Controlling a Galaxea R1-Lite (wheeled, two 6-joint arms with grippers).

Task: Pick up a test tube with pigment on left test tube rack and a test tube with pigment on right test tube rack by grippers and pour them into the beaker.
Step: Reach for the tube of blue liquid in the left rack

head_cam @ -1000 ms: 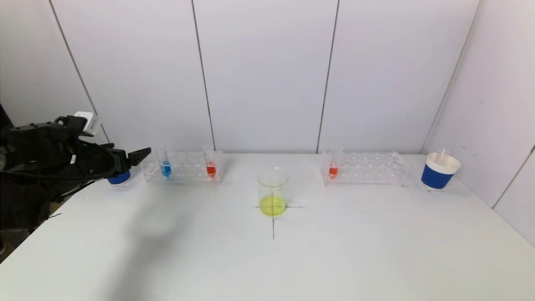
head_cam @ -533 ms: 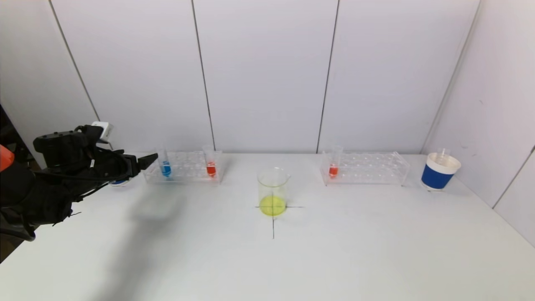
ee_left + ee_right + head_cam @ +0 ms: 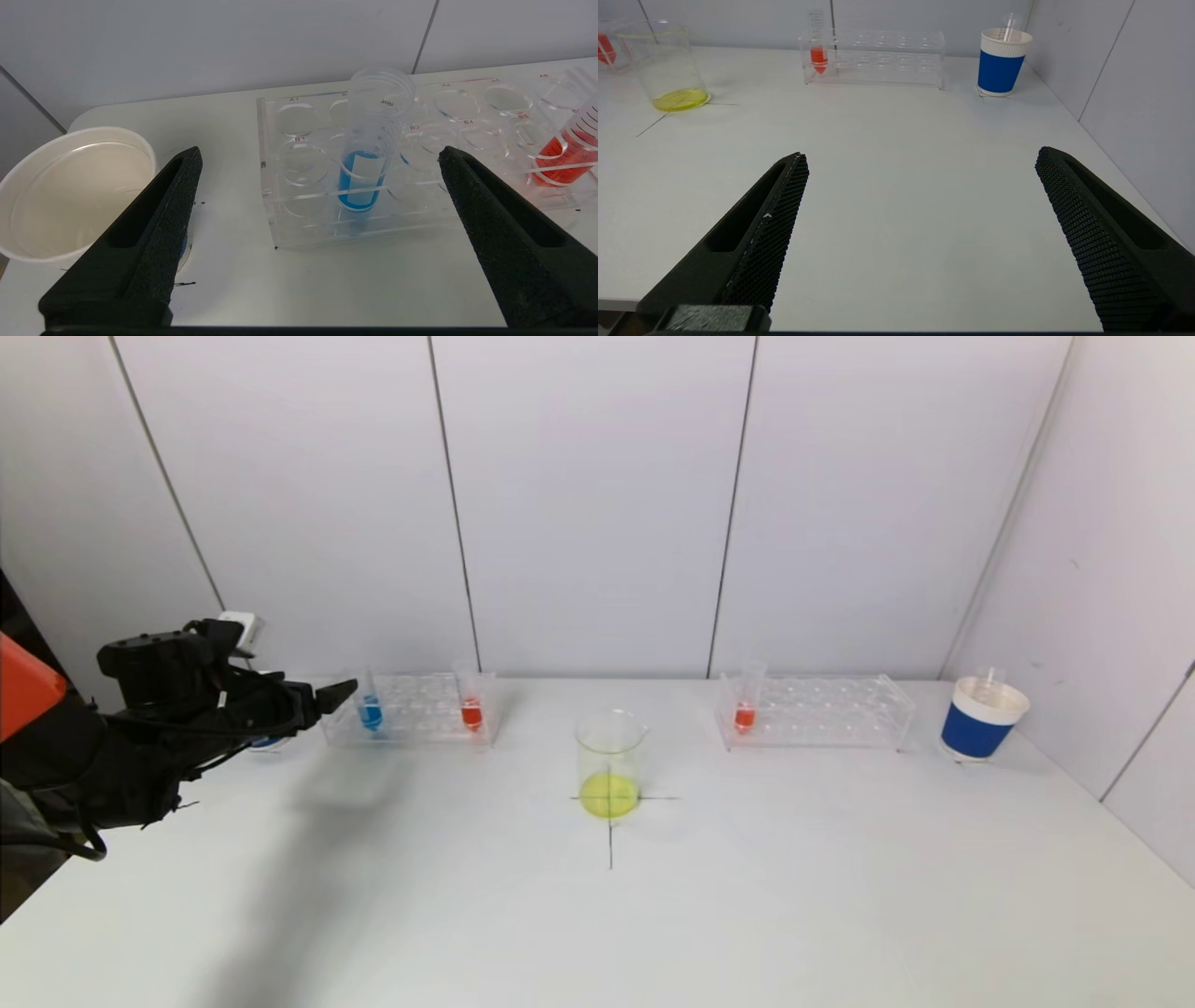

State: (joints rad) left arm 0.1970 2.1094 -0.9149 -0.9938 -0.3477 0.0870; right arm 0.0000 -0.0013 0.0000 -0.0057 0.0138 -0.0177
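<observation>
The left clear rack (image 3: 411, 709) (image 3: 327, 186) holds a blue-pigment tube (image 3: 371, 709) (image 3: 369, 154) and a red-pigment tube (image 3: 471, 707) (image 3: 567, 149). The right clear rack (image 3: 822, 709) (image 3: 878, 56) holds one red-pigment tube (image 3: 745, 709) (image 3: 818, 51). A glass beaker (image 3: 610, 761) (image 3: 668, 65) with yellow liquid stands at the centre cross. My left gripper (image 3: 322, 695) (image 3: 317, 156) is open, just left of the left rack, with the blue tube ahead between its fingers but apart from them. My right gripper (image 3: 920, 158) is open and empty over the near table, out of the head view.
A blue-banded paper cup (image 3: 982, 719) (image 3: 1002, 60) with an empty tube in it stands at the far right. A second paper cup (image 3: 70, 191) sits left of the left rack, mostly hidden behind my left arm in the head view. Walls close the back and right.
My left arm has come down and forward to the right, bringing its open gripper closer to the left rack's end. Nothing else has moved.
</observation>
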